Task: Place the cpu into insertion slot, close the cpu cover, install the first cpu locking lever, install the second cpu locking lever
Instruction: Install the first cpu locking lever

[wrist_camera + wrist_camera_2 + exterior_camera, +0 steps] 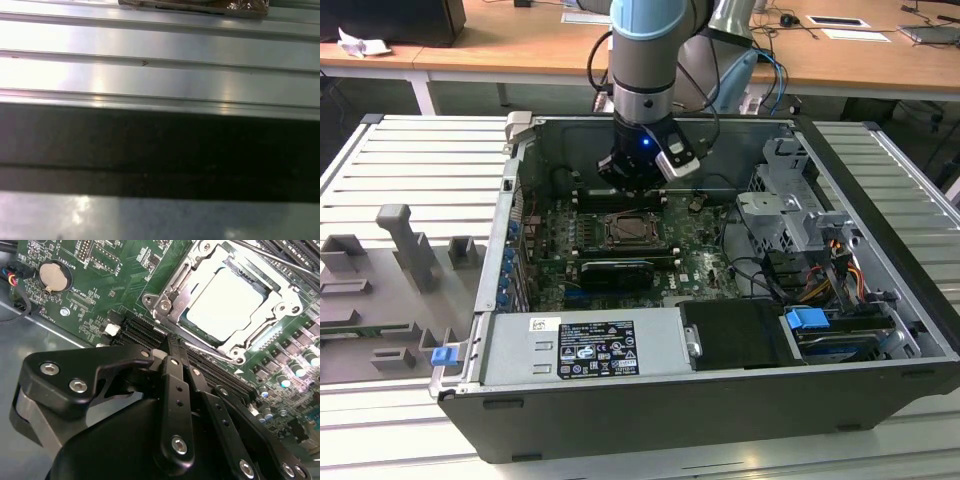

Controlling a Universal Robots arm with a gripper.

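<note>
Down inside the open PC case, the gripper hangs low over the green board, just beside the socket. Fingers look pinched together w/ nothing between them in the second wrist view, so narrow and empty-handed is my call.

Progress check: the cpu sits in the insertion slot, pale metal top showing through the window of the cpu cover. That frame looks folded flat around the chip, so steps 1 and 2 read as done. Levers are harder: thin metal rods run along the socket edges, but whether either 1 is hooked under its catch, can't tell from here. I'd judge 2 of 4 steps done, lever work open or partway.

Fingertips hover near the socket's corner, right by the black memory slots, apart from the cpu itself.

Surroundings: case lies on its side on a ribbed metal table, lid off. Grey plastic holders sit on the exterior view's left. A silver power supply box fills the near side of the case, a drive cage w/ cables stands on the exterior view's right. Wooden desks run across the back of the room.
</note>
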